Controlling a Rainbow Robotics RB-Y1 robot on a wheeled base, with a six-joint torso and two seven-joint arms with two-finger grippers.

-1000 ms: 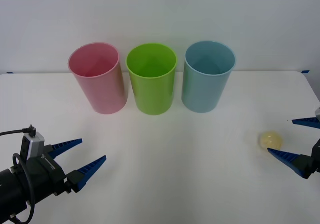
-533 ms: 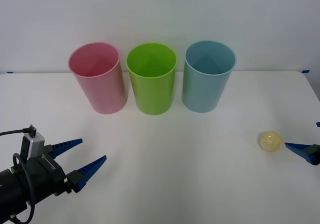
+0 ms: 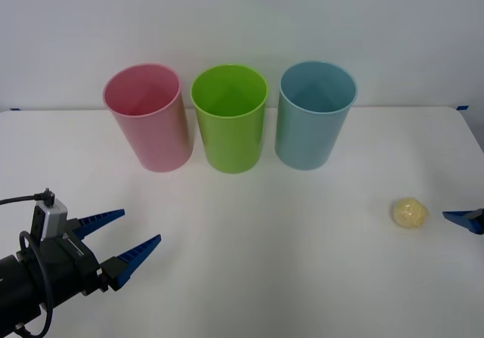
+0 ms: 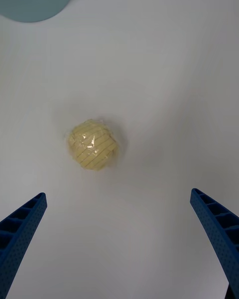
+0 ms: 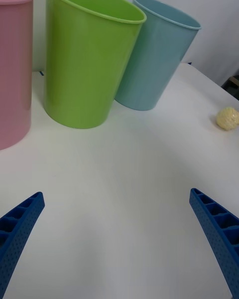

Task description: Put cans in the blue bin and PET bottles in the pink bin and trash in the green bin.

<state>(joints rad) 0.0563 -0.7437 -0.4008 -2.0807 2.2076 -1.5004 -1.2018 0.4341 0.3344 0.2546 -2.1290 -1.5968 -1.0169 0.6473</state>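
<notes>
Nearest the robot, the left gripper [image 3: 128, 238] hangs low over the near left of the white table [image 3: 265, 224], its blue ribbed fingers [image 5: 214, 231] spread wide and holding nothing. It looks parked.

Farther out at the table's right edge, the right gripper [image 4: 119, 239] hovers with its two blue fingers splayed wide and empty. The trash [image 4: 92, 146], a small pale yellow crumpled ball of lined paper with a wrinkly, slightly glossy skin, lies on the bare table just ahead of the gap between them, touching neither finger. In the front view the trash [image 3: 409, 212] sits alone, well apart from the bins.

It is probably very light and soft (wadded paper gives under pressure), so a gentle pinch across its widest middle should do; squeezing off-centre might let it roll or squirt away, since it is round and loose on a smooth surface.

At the back stand three smooth plastic tumbler-shaped bins in a row: the pale pink bin [image 3: 147, 116], the lime green bin [image 3: 229, 119] and the light blue bin [image 3: 314, 115], all upright and seemingly empty.
</notes>
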